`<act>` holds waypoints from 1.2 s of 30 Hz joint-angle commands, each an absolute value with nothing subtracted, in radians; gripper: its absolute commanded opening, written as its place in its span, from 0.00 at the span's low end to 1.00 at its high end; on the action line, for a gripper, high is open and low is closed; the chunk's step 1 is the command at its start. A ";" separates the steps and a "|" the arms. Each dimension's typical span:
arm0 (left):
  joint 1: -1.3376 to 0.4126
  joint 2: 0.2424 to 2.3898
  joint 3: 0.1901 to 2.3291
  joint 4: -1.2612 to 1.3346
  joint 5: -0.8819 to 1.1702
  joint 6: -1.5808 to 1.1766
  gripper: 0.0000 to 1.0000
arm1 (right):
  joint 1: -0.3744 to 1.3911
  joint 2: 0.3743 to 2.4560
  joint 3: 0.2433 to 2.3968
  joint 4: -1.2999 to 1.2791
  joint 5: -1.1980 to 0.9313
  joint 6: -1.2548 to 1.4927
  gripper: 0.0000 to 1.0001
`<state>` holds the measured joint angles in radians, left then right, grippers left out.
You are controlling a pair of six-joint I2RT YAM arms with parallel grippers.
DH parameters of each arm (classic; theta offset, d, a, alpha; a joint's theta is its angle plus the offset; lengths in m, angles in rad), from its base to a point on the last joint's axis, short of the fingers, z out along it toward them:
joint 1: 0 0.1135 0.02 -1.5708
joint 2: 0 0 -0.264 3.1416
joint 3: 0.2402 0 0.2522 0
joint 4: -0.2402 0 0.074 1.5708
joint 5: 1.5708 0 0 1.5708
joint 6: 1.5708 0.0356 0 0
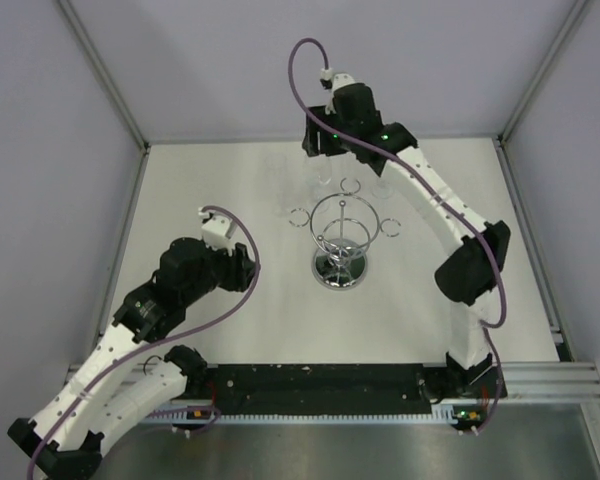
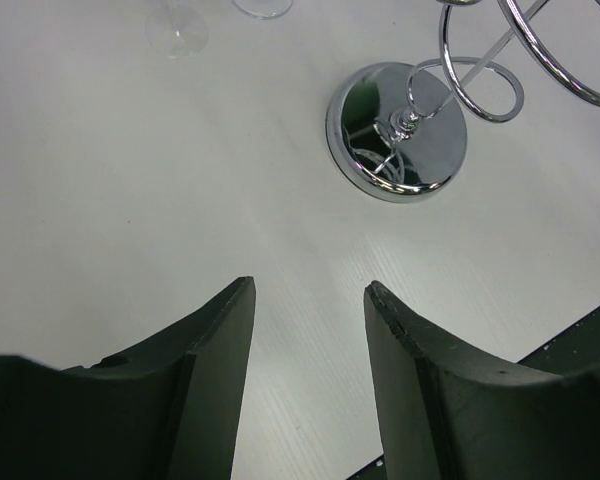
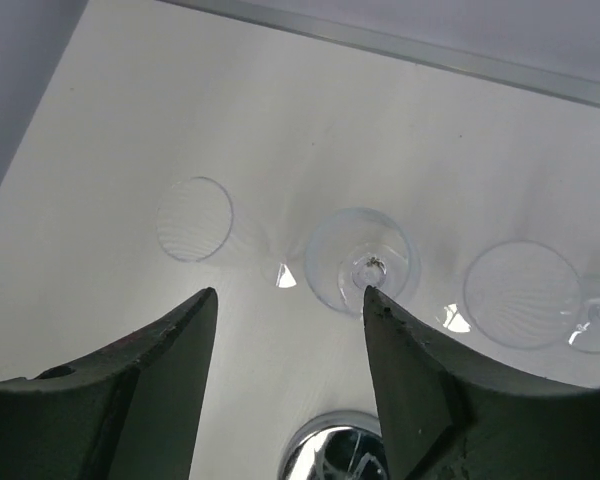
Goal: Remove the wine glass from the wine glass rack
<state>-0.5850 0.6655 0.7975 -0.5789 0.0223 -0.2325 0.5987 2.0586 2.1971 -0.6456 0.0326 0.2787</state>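
We see the rack [image 1: 340, 240] mid-table. At its 12 o'clock hangs the right gripper [image 3: 290, 292], wide open and empty, the left gripper [image 2: 310, 285] open and empty too. The glass [image 3: 362, 262] seems to stand on the table below it, stem vertical, at 1 o'clock from the gap.

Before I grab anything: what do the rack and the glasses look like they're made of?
The rack: apparently chrome-plated metal wire; mirror-bright, its base reflects the loops. The wine glasses: clear glass, possibly plastic; transparent, the table shows through.
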 commanded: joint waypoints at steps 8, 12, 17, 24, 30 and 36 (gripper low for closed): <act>-0.583 0.646 0.821 -0.515 -0.094 -0.235 0.54 | 0.589 1.564 1.859 -0.494 0.093 0.267 0.86; -0.583 0.646 0.853 -0.523 -0.106 -0.255 0.56 | 0.589 1.404 1.703 -0.485 0.162 0.259 0.99; -0.581 0.652 0.900 -0.534 -0.138 -0.255 0.67 | 0.589 1.209 1.521 -0.502 0.215 0.268 0.99; -0.583 0.695 0.949 -0.538 -0.212 -0.275 0.98 | 0.589 1.003 1.346 -0.543 0.285 0.391 0.99; -0.583 0.718 0.959 -0.514 -0.218 -0.285 0.98 | 0.591 0.916 1.260 -0.586 0.369 0.448 0.99; -0.583 0.715 0.956 -0.483 -0.230 -0.273 0.98 | 0.589 0.890 1.233 -0.595 0.440 0.477 0.99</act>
